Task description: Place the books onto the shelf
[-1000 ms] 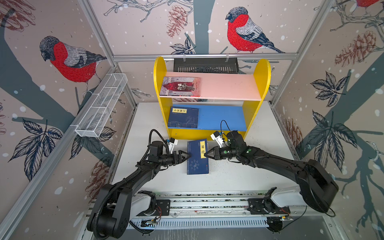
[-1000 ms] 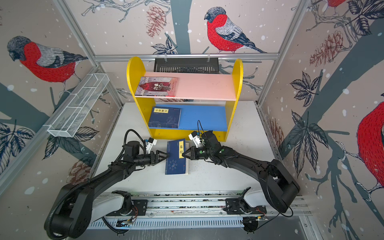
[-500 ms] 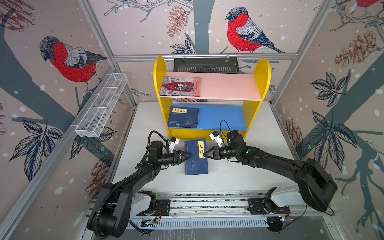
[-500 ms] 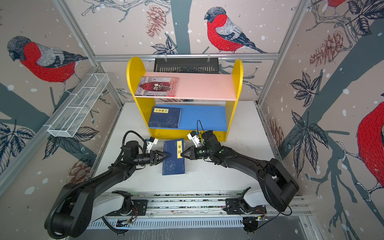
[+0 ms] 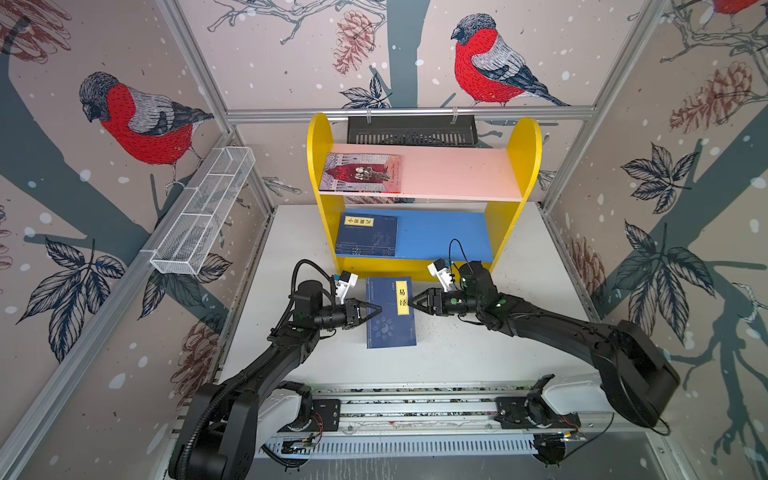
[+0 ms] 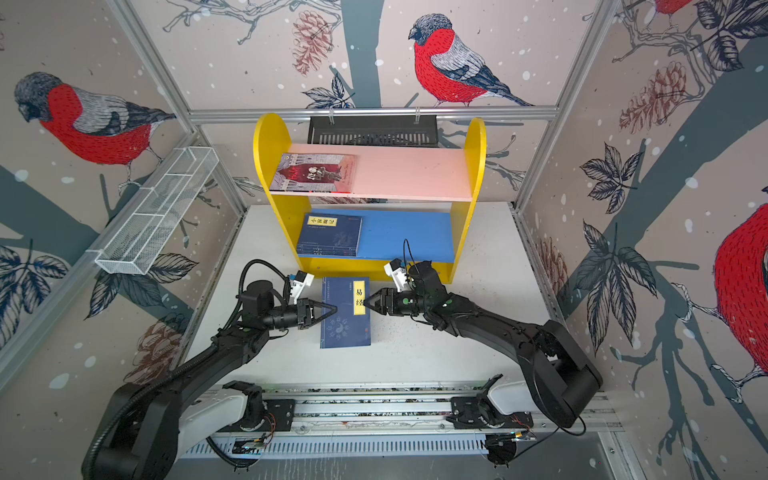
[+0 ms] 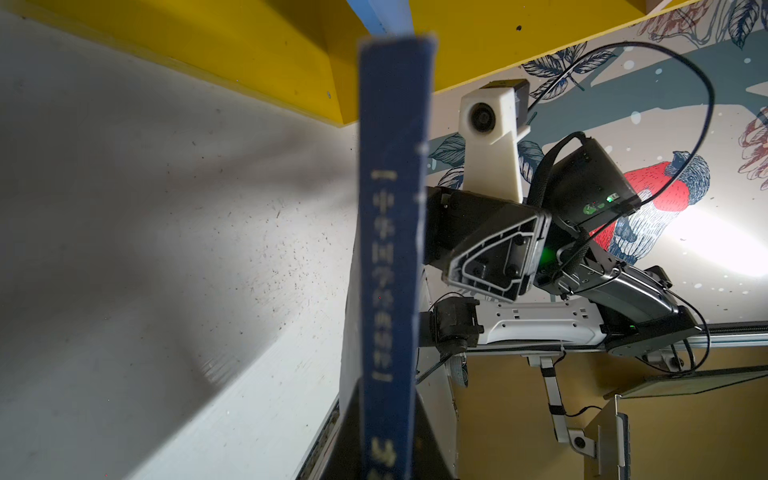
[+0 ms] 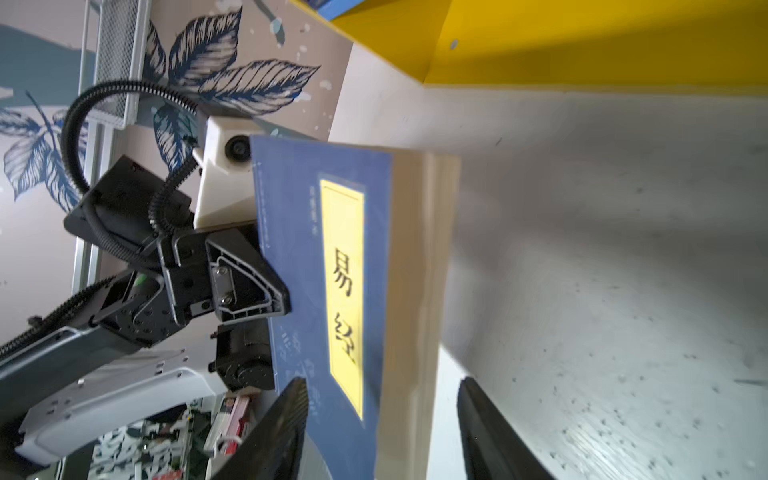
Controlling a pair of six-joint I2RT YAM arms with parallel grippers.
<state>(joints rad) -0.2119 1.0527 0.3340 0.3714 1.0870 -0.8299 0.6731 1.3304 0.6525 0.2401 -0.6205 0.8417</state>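
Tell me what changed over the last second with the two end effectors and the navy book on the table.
The left end effector closed onto the spine edge of the navy book, while the right end effector released the opposite edge and now stands open. The navy book barely shifted. The illustrated book and the navy stack on the shelf stayed put.

Navy book (image 6: 347, 329) just before the yellow shelf (image 6: 269, 139)
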